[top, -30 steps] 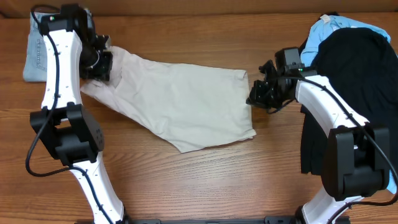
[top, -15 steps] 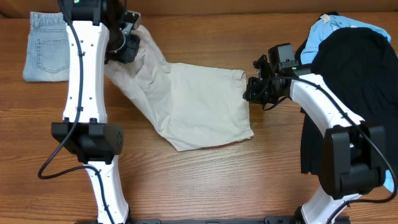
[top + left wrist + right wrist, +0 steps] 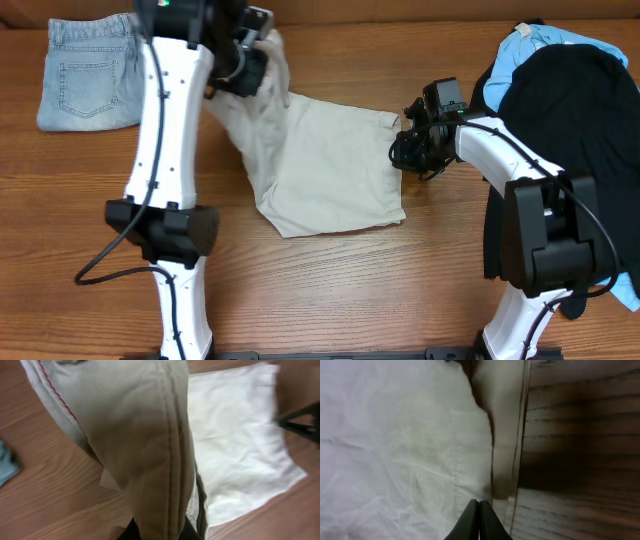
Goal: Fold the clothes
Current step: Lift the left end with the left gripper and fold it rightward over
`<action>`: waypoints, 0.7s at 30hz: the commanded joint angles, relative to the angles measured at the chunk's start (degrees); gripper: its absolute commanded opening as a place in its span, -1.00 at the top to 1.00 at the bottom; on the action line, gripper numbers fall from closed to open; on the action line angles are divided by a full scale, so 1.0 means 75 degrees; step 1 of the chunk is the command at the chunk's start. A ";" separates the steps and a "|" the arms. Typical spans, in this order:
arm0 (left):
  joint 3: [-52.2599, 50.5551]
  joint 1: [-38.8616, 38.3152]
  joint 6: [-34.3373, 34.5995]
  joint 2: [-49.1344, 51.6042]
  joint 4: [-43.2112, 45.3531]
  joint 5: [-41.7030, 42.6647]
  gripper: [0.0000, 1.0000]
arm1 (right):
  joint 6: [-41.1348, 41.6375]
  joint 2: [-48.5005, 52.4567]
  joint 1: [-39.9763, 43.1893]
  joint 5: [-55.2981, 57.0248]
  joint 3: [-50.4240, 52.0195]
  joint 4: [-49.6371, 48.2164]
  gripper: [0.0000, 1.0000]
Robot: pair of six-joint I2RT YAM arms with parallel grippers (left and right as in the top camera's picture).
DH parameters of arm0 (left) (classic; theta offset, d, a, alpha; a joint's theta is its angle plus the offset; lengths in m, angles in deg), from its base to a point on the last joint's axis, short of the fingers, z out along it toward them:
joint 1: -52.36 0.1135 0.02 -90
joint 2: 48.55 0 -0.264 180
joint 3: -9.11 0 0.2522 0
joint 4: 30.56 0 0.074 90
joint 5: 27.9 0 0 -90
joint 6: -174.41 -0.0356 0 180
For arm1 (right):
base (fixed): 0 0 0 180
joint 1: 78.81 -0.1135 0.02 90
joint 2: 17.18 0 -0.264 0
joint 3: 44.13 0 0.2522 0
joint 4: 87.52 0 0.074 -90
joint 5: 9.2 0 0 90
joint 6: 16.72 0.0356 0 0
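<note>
Count: 4 garments: 1 shorts, 1 jeans, 1 black garment, 1 blue garment; 2 arms.
Shorts: frame centre on table, left end lifted toward upper centre.
Left gripper: clamped on that lifted end.
Right gripper: fingers together at shorts' right hem; pinch unclear.
Around: jeans folded upper left; black over blue, upper right.
Blocking: left arm hides shorts' left edge from above.
</note>
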 commanded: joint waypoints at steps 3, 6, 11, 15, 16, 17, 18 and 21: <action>0.0192 -0.0737 0.0271 -0.0376 0.0134 0.0551 0.91 | -0.0061 0.0181 -0.0023 0.0315 -0.0143 -0.0038 0.92; 0.0012 -0.1055 0.0606 -0.0338 0.0224 0.0548 0.92 | -0.0058 0.0181 -0.0023 0.0312 -0.0143 -0.0032 0.92; -0.0697 -0.1562 0.1020 -0.0242 0.0752 0.0554 0.91 | -0.0006 0.0125 -0.0003 0.0055 -0.0175 -0.0032 0.92; -0.1364 -0.1941 0.1107 -0.0236 0.1349 0.0551 0.92 | 0.0003 -0.0353 0.0175 -0.0519 -0.0338 0.0070 0.92; -0.1524 -0.2020 0.1110 -0.0233 0.1478 0.0545 0.92 | 0.0041 -0.0568 0.0248 -0.0618 -0.0431 0.0140 0.92; -0.1714 -0.2101 0.1110 -0.0233 0.1623 0.0542 0.91 | 0.0114 -0.0801 0.0329 -0.0641 -0.0539 0.0233 0.92; -0.1851 -0.2159 0.1110 -0.0233 0.1725 0.0545 0.92 | 0.0181 -0.1003 0.0402 -0.0635 -0.0647 0.0344 0.92; -0.2343 -0.2282 0.1125 -0.0224 0.2043 0.0539 0.86 | 0.0201 -0.1693 0.0705 -0.0635 -0.1195 0.0933 0.92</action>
